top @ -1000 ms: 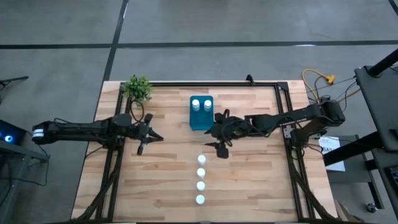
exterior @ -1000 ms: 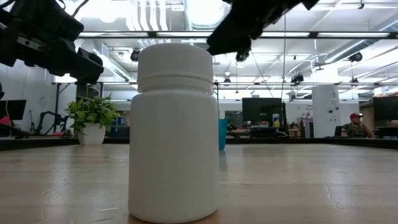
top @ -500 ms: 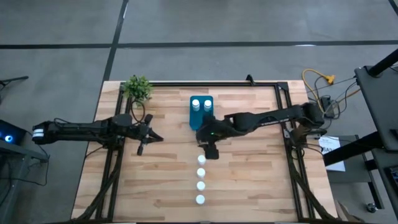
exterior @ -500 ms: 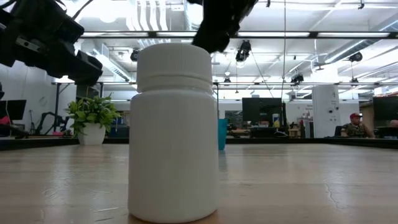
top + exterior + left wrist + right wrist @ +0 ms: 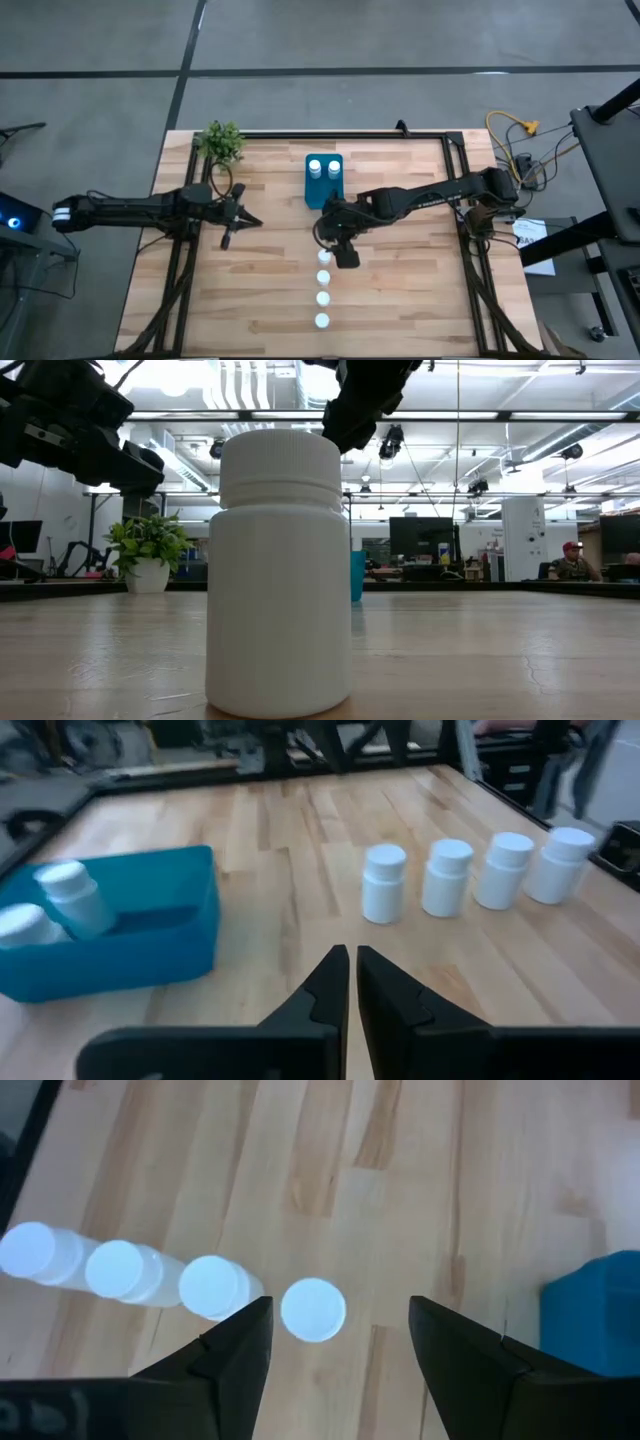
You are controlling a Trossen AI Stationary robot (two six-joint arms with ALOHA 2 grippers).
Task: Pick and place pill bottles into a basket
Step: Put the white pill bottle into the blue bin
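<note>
Right gripper (image 5: pixel 330 1342): fingers spread wide, above the first bottle (image 5: pixel 313 1309) of the row, centre of the high view
Left gripper (image 5: pixel 351 982): fingers closed, empty; left of centre
Row of four bottles (image 5: pixel 323 288): lower centre
Basket (image 5: pixel 323 182): upper centre; two bottles (image 5: pixel 324 168) inside

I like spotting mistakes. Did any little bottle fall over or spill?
Nothing stands out. Four pill bottles stand upright in a row on the table, and two more sit inside the basket. The right gripper hangs open above them.
</note>
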